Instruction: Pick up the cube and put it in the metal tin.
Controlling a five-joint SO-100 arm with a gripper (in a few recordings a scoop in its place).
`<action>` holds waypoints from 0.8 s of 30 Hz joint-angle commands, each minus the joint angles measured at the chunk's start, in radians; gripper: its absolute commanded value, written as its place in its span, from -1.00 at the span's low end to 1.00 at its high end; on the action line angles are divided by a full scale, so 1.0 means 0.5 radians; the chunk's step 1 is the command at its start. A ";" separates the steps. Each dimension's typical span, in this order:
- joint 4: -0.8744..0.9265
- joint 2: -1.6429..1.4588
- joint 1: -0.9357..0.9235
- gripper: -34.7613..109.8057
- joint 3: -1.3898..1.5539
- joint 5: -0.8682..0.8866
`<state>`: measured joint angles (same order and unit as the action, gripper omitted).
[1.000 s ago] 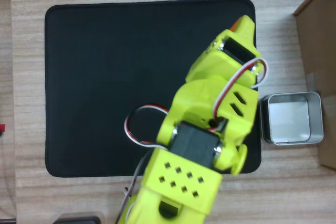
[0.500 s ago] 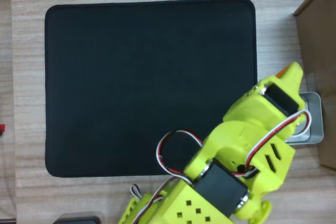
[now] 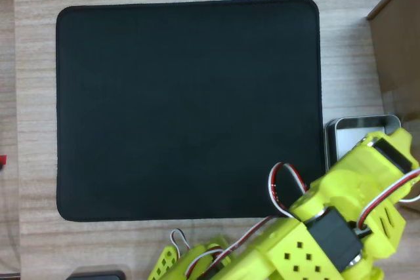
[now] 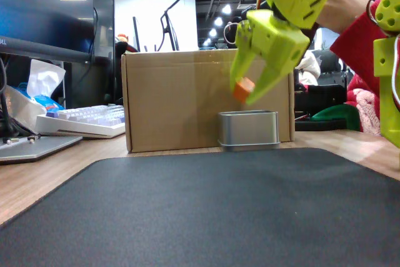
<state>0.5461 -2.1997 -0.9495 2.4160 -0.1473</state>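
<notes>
In the fixed view my yellow gripper (image 4: 249, 94) hangs in the air, shut on the small orange cube (image 4: 244, 89). The cube sits a little above the open top of the metal tin (image 4: 248, 129), which stands just past the black mat's far edge, in front of the cardboard box. In the overhead view my arm's wrist (image 3: 377, 162) covers most of the metal tin (image 3: 351, 128), so only its upper left part shows beside the mat's right edge.
The black mat (image 3: 184, 109) covers the middle of the wooden table. A brown cardboard box (image 4: 181, 98) stands right behind the tin, seen as cardboard box (image 3: 397, 37) from overhead. A keyboard (image 4: 87, 120) lies at left. A person's red sleeve (image 4: 356, 39) shows behind my arm.
In the overhead view my arm has swung from the mat's upper right corner down and to the right, ending over the tin and hiding most of it.
</notes>
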 commanded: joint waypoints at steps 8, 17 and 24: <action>-0.114 -0.074 0.006 -0.20 0.141 0.064; -0.043 -0.540 0.291 -0.20 0.129 0.304; -0.043 -0.822 0.773 -0.20 0.061 0.445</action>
<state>0.5200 -2.5756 -0.5798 2.4804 0.0598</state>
